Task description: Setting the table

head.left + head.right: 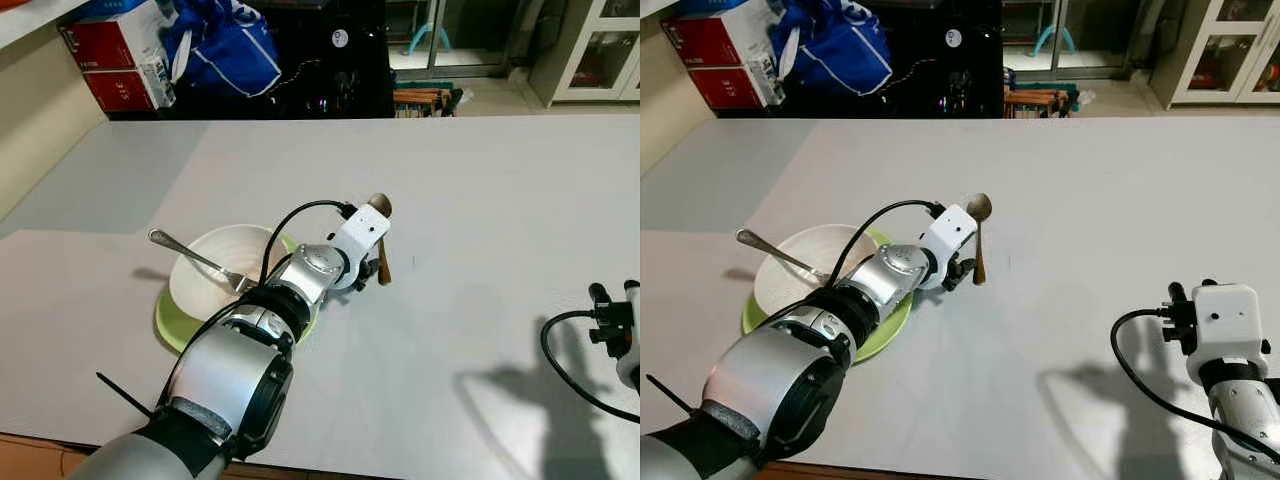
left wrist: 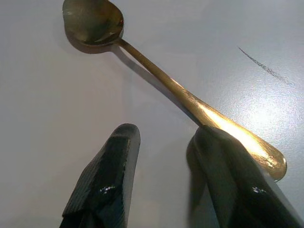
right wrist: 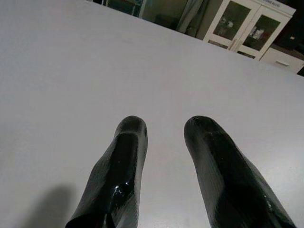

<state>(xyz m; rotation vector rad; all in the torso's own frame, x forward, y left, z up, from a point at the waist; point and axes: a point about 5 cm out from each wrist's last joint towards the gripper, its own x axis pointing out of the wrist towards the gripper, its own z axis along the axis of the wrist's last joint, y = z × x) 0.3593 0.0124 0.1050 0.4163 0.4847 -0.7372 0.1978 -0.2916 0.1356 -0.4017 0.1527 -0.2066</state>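
White bench (image 1: 480,180), cabinets behind. Gold spoon (image 2: 156,76) lies flat just right of the bowl (image 1: 215,265) on its green plate (image 1: 175,325). Left end effector (image 2: 164,159) open, one finger over the handle end. Right end effector (image 3: 164,156) open, moving. Spoon looks light, stiff, slippery, low-lying: pinch mid-handle.

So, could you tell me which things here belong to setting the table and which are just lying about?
Belonging to the job:
gold spoon
white bowl
green plate
fork
left gripper

Lying about:
red boxes
blue bag
white cabinet
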